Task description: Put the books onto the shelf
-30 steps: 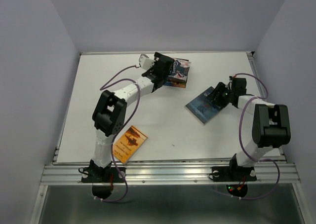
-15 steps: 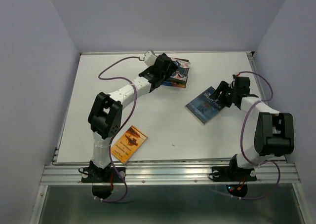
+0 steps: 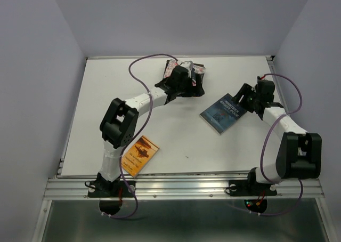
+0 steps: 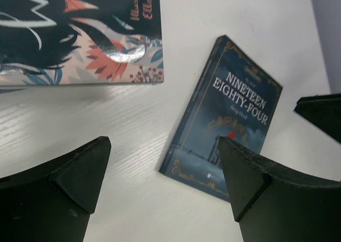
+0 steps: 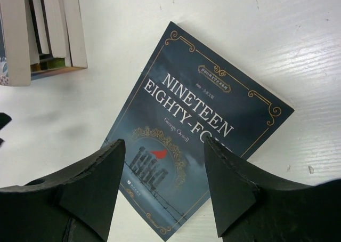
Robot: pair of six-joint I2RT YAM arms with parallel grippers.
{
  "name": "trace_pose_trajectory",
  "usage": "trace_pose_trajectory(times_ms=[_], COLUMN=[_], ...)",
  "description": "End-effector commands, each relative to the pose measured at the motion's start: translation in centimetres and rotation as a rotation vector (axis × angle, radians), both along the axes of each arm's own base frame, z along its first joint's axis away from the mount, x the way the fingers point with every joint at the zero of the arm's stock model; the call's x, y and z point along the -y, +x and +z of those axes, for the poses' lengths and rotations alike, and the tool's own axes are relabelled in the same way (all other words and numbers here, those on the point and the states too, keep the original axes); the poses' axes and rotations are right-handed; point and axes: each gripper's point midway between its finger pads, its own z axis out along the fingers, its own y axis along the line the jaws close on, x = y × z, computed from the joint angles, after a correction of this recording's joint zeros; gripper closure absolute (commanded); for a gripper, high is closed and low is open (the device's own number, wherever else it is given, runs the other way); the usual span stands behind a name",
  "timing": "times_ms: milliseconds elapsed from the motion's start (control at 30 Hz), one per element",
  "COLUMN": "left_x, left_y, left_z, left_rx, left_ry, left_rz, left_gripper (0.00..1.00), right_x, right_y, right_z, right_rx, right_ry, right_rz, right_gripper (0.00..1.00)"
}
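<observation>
A blue book (image 3: 222,114) titled Nineteen Eighty-Four lies flat on the white table right of centre, also seen in the left wrist view (image 4: 229,124) and the right wrist view (image 5: 197,119). My right gripper (image 3: 246,98) hovers open over its cover (image 5: 164,140), with nothing between the fingers. A stack of books (image 3: 197,74) sits at the back centre, topped by a dark patterned cover (image 4: 80,34). My left gripper (image 3: 185,83) is over the stack's near edge and open (image 4: 163,146) above bare table. An orange book (image 3: 139,155) lies near the left arm's base. No shelf is in view.
The white tabletop (image 3: 106,103) is boxed in by pale walls on three sides, with a metal rail (image 3: 181,186) along the near edge. The stack's page edges (image 5: 42,29) show at the top left of the right wrist view.
My left gripper swung right and turned over the stack, now covering most of it. My right gripper drew back toward the blue book's right corner and its jaws widened slightly.
</observation>
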Motion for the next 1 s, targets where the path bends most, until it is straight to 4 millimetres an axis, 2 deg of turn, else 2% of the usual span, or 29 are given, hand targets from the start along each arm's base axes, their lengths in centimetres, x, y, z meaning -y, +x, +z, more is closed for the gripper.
trace_pose_trajectory(times_ms=[0,33,67,100,133,200,467,833,967], left_x=[0.0,0.6,0.9,1.2,1.4,1.5,2.3,2.0,1.7], left_y=[-1.0,-0.8,-0.6,-0.4,0.1,0.7,2.9,0.4,0.8], left_z=[3.3,3.7,2.4,2.2,2.8,2.2,2.1,2.4,1.7], left_rx=[0.154,0.164,0.147,0.141,0.150,0.154,0.193,0.184,0.193], left_ry=[0.037,0.028,0.048,0.051,0.052,0.067,0.090,0.088,0.111], left_rz=[-0.115,-0.130,-0.145,-0.155,-0.144,-0.133,-0.124,-0.202,-0.181], left_gripper=[0.05,0.05,0.05,0.05,0.05,0.05,0.04,0.04,0.03], right_x=[0.7,0.7,0.7,0.8,0.8,0.9,1.1,0.9,0.9], right_y=[0.4,0.4,0.5,0.5,0.5,0.5,0.5,0.6,0.6], right_z=[0.1,0.1,0.0,0.0,0.0,-0.1,-0.1,-0.2,-0.3], right_rx=[0.006,0.004,0.001,0.000,0.001,0.000,-0.004,-0.010,-0.015], right_ry=[-0.025,-0.025,-0.027,-0.030,-0.031,-0.033,-0.046,-0.038,-0.034], right_rz=[-0.012,-0.014,-0.016,-0.016,-0.017,-0.021,-0.022,-0.018,-0.017], right_gripper=[0.33,0.33,0.33,0.33,0.34,0.33,0.34,0.33,0.33])
